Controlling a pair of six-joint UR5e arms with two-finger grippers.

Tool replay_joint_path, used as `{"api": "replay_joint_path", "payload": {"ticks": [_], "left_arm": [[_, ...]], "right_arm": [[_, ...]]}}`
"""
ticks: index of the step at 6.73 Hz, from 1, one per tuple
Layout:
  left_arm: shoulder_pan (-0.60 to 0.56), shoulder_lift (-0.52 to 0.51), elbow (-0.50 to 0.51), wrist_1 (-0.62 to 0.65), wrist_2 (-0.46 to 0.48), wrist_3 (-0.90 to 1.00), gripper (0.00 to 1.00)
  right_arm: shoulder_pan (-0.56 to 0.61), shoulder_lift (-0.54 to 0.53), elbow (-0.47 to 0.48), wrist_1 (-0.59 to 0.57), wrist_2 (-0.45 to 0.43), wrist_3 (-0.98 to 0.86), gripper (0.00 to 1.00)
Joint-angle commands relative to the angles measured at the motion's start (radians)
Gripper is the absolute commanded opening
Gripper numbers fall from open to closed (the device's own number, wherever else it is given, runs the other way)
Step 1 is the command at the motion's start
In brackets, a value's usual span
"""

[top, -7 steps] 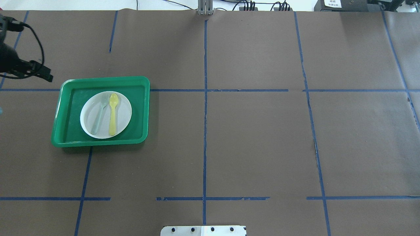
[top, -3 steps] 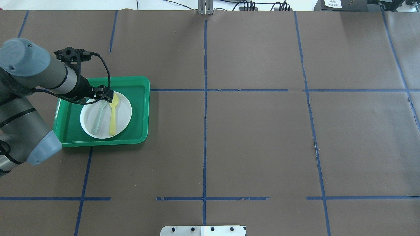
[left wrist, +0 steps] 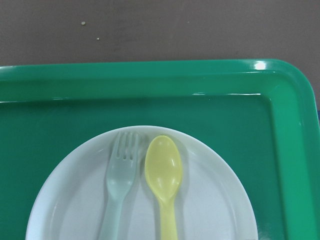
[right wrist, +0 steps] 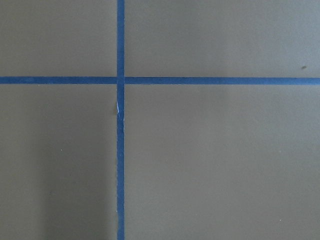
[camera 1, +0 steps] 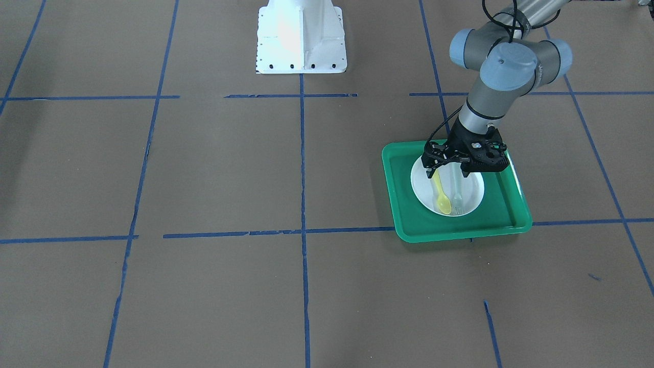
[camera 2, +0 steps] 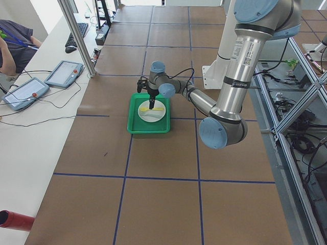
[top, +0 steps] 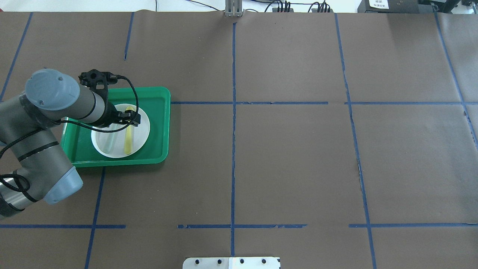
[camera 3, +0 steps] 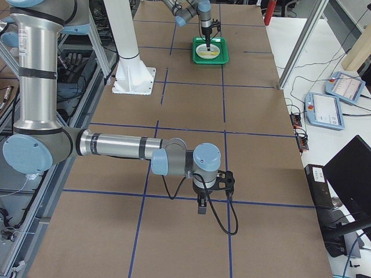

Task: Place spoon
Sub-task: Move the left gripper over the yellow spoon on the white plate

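The pale-yellow spoon (top: 129, 141) lies on a white plate (top: 141, 132) inside a green tray (top: 161, 123), bowl toward the far side. It also shows in the front view (camera 1: 442, 200) and the left wrist view (left wrist: 163, 170). A grey-green fork (top: 109, 144) lies beside it on the plate. My left gripper (camera 1: 448, 173) hangs just above the plate over the spoon and fork, its fingers spread apart and empty. My right gripper (camera 3: 202, 205) shows only in the exterior right view, low over bare table far from the tray; I cannot tell if it is open.
The tray sits on the brown paper cover marked with blue tape lines (top: 233, 112). The white robot base (camera 1: 301, 36) stands at the robot's side of the table. A metal post (top: 233, 9) stands at the far edge.
My left arm has swung in from the left edge of the overhead view. Its gripper went from outside the tray to above the plate, over the spoon. Spoon, fork and tray have not moved.
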Motion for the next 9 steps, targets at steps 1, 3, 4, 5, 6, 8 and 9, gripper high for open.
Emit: {"api": "replay_joint_path", "payload": {"ticks": [1,3,4,5,6,8,9], "left_arm": [[0.025,-0.006,0.019,-0.004,0.008,-0.034,0.80],[0.026,-0.011,0.027,-0.004,-0.001,-0.028,0.54],[0.026,-0.011,0.028,-0.004,-0.001,-0.025,0.48],[0.026,-0.011,0.029,-0.002,-0.001,-0.023,0.46],[0.026,-0.012,0.039,-0.002,-0.001,-0.023,0.47],[0.026,-0.014,0.048,-0.002,-0.001,-0.022,0.47],[0.028,-0.015,0.053,-0.004,-0.001,-0.022,0.47]], "right_arm": [[0.000,-0.001,0.000,0.000,0.000,0.000,1.00],[0.000,-0.001,0.000,0.001,0.000,0.000,1.00],[0.000,0.001,0.000,0.000,0.000,0.000,1.00],[0.000,-0.001,0.000,0.000,0.000,0.000,1.00],[0.000,0.001,0.000,0.001,0.000,0.000,1.00],[0.000,-0.001,0.000,0.001,0.000,0.000,1.00],[0.000,-0.001,0.000,0.001,0.000,0.000,1.00]]}}
